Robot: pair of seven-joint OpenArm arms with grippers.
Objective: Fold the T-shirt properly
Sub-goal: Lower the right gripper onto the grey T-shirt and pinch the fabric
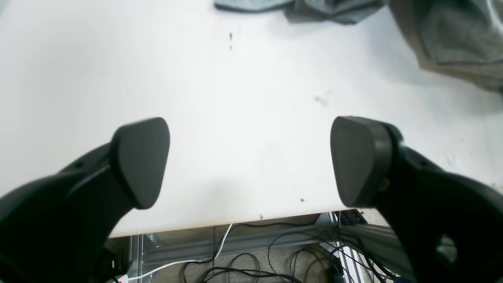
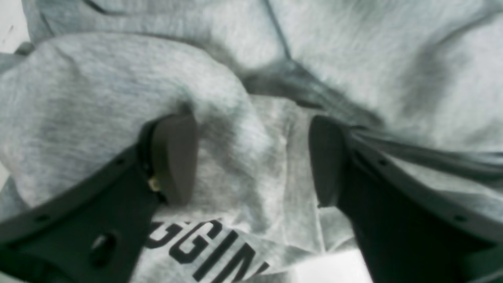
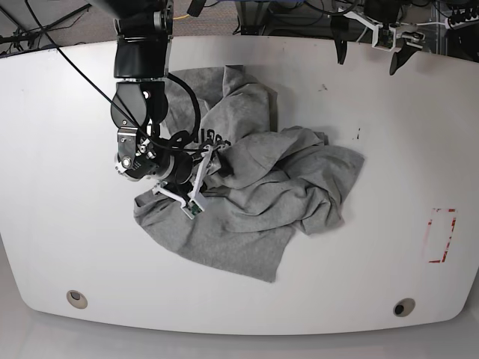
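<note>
White tabletop [image 3: 67, 247], largest thing in view, mostly bare apart from the shirt. Red rectangular marking [image 3: 441, 235] near the right edge.

T-shirt [image 3: 254, 194] is a crumpled grey heap roughly mid-tabletop, shifted toward the left half. Not flat anywhere: body bunched in overlapping folds, one lobe running toward the far edge, another spilling toward the near edge. Black lettering partly showing where the right arm works.

Right arm comes in from the far-left corner and sits down on the left side of the heap. Right gripper [image 2: 251, 157] has its fingers [image 2: 175, 157] spread, straddling a raised ridge of cloth just above the lettering. Wrist view is blurry, so whether the pads already touch the cloth I can't say for sure; nothing is pinched yet.

Left gripper [image 1: 249, 161] is parked high at the far-right corner, fingers wide apart, empty, over bare tabletop by its edge. Only a bit of shirt at the top of its view.

Step, as I read it: still untangling, pre-fold. Right arm is lined up to grab a fold.

Next move needs: close on one layer only, lift and pull outward to open the heap; left arm has to come in to pin or take the opposite side. Risk: grabbing several layers and dragging the whole heap.
</note>
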